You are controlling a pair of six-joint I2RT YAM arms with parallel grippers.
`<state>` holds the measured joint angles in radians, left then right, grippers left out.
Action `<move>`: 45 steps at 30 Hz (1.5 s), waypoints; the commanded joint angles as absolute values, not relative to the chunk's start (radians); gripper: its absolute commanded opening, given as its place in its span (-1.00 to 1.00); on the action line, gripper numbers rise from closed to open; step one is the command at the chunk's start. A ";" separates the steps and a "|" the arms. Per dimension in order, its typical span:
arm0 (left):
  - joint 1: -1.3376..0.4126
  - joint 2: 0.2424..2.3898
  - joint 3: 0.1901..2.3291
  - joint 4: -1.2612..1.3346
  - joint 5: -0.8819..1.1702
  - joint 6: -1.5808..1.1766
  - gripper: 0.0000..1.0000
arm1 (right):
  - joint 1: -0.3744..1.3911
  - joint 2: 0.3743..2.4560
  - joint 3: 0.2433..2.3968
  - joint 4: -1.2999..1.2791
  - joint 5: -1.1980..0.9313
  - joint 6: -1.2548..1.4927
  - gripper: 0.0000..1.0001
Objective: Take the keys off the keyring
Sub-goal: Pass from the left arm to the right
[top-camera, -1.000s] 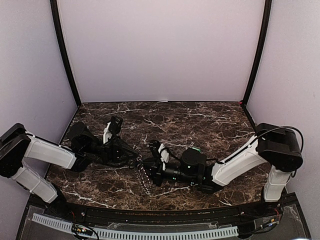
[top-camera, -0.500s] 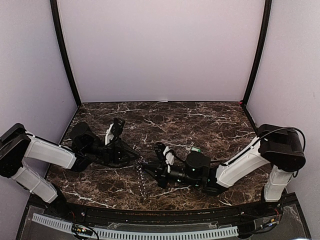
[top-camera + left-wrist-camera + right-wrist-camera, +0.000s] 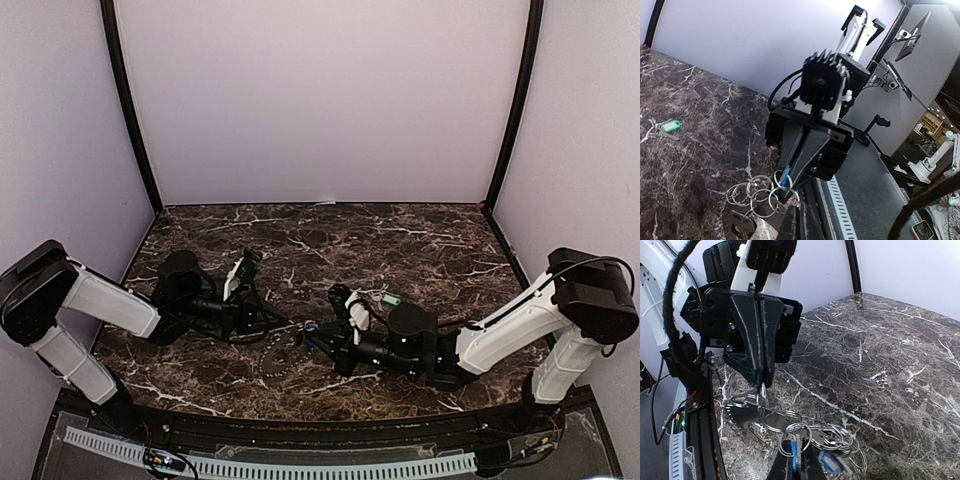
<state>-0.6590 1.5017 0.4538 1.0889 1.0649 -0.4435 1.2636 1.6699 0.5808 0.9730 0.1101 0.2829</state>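
Now, near the table's (image 3: 420, 240) 6 o'clock edge, the left gripper (image 3: 761, 384) is pinched on the keyring (image 3: 747, 422) rim at 9 o'clock of the right gripper (image 3: 788, 181), which clamps a blue key (image 3: 795, 452), so the pull should run 9-to-3.

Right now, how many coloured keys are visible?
3: green key alone on table; blue key in the right gripper; second blue key beside it. Others may be hidden.

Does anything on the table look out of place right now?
Only the green key: it lies alone on the table, apart from the keyring and blue keys pinched between the left gripper and right gripper.
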 commanded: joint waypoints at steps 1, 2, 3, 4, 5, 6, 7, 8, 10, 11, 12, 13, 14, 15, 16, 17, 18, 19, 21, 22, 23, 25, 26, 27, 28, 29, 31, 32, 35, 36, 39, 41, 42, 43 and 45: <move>-0.655 1.545 0.448 1.093 1.041 -0.393 -1.00 | 1.274 1.630 0.596 0.882 0.099 0.315 -1.00; -0.655 1.556 0.448 1.100 1.040 -0.393 -1.00 | 1.274 1.624 0.599 0.864 0.095 0.321 -1.00; -0.656 1.564 0.446 1.106 1.040 -0.394 -1.00 | 1.275 1.623 0.602 0.853 0.090 0.328 -1.00; -0.656 1.572 0.445 1.115 1.040 -0.396 -1.00 | 1.274 1.620 0.604 0.837 0.087 0.334 -1.00; -0.656 1.577 0.440 1.124 1.039 -0.399 -0.99 | 1.274 1.618 0.608 0.829 0.084 0.340 -1.00; -0.656 1.580 0.435 1.135 1.036 -0.402 -0.94 | 1.274 1.616 0.611 0.822 0.081 0.346 -1.00; -0.656 1.581 0.431 1.142 1.035 -0.405 -0.89 | 1.273 1.614 0.613 0.818 0.080 0.350 -1.00; -0.656 1.579 0.427 1.146 1.034 -0.407 -0.85 | 1.275 1.615 0.618 0.812 0.078 0.356 -1.00; -0.656 1.569 0.419 1.144 1.026 -0.405 -0.65 | 1.274 1.615 0.629 0.797 0.075 0.362 -1.00; -0.655 1.557 0.416 1.133 1.017 -0.400 -0.51 | 1.274 1.614 0.636 0.788 0.073 0.365 -1.00; -0.656 1.543 0.412 1.120 1.001 -0.391 -0.38 | 1.275 1.614 0.641 0.781 0.072 0.366 -1.00; -0.655 1.525 0.409 1.103 0.983 -0.380 -0.26 | 1.274 1.613 0.644 0.776 0.072 0.369 -1.00; -0.656 1.504 0.405 1.080 0.963 -0.364 -0.16 | 1.274 1.611 0.646 0.774 0.071 0.371 -1.00; -0.655 1.479 0.402 1.055 0.939 -0.345 -0.10 | 1.274 1.607 0.647 0.772 0.072 0.372 -1.00; -0.657 1.454 0.401 1.023 0.915 -0.323 -0.04 | 1.274 1.608 0.646 0.771 0.073 0.374 -1.00; -0.657 1.425 0.398 0.990 0.889 -0.304 0.00 | 1.275 1.607 0.646 0.769 0.075 0.374 -1.00; -0.657 1.397 0.399 0.956 0.867 -0.283 0.03 | 1.275 1.607 0.645 0.766 0.076 0.374 -1.00; -0.657 1.373 0.403 0.919 0.844 -0.265 0.05 | 1.274 1.607 0.646 0.763 0.076 0.373 -1.00; -0.659 1.331 0.417 0.847 0.818 -0.237 0.08 | 1.274 1.569 0.646 0.754 0.077 0.367 -1.00; -0.663 1.315 0.424 0.820 0.813 -0.227 0.09 | 1.275 1.561 0.645 0.748 0.079 0.362 -1.00; -0.667 1.303 0.431 0.803 0.812 -0.220 0.09 | 1.274 1.553 0.646 0.739 0.085 0.355 -1.00; -0.686 1.292 0.439 0.781 0.811 -0.209 0.10 | 1.275 1.538 0.656 0.712 0.090 0.337 -1.00; -0.699 1.290 0.450 0.772 0.786 -0.198 0.11 | 1.274 1.531 0.662 0.690 0.092 0.325 -1.00; -0.713 1.292 0.457 0.758 0.769 -0.190 0.11 | 1.274 1.523 0.669 0.667 0.091 0.306 -1.00; -0.726 1.296 0.465 0.753 0.763 -0.182 0.11 | 1.274 1.513 0.676 0.642 0.088 0.293 -1.00; -0.741 1.302 0.472 0.750 0.761 -0.174 0.12 | 1.273 1.501 0.683 0.616 0.084 0.277 -1.00; -0.766 1.316 0.486 0.757 0.762 -0.164 0.12 | 1.273 1.478 0.701 0.560 0.064 0.244 -1.00; -0.777 1.324 0.489 0.764 0.762 -0.160 0.12 | 1.273 1.467 0.713 0.526 0.056 0.230 -1.00; -0.805 1.350 0.508 0.775 0.764 -0.142 0.11 | 1.270 1.430 0.741 0.440 0.019 0.198 -1.00; -0.813 1.357 0.512 0.781 0.767 -0.138 0.08 | 1.268 1.419 0.746 0.418 0.005 0.191 -1.00; -0.822 1.384 0.523 0.813 0.794 -0.142 -0.09 | 1.251 1.387 0.751 0.374 -0.055 0.178 -1.00; -0.826 1.403 0.529 0.836 0.821 -0.151 -0.14 | 1.233 1.370 0.747 0.360 -0.116 0.179 -1.00; -0.830 1.411 0.530 0.850 0.835 -0.156 -0.19 | 1.223 1.363 0.743 0.359 -0.161 0.181 -1.00; -0.833 1.418 0.531 0.863 0.843 -0.161 -0.21 | 1.211 1.356 0.736 0.359 -0.193 0.183 -1.00; -0.842 1.432 0.533 0.892 0.864 -0.178 -0.29 | 1.195 1.345 0.728 0.366 -0.248 0.192 -1.00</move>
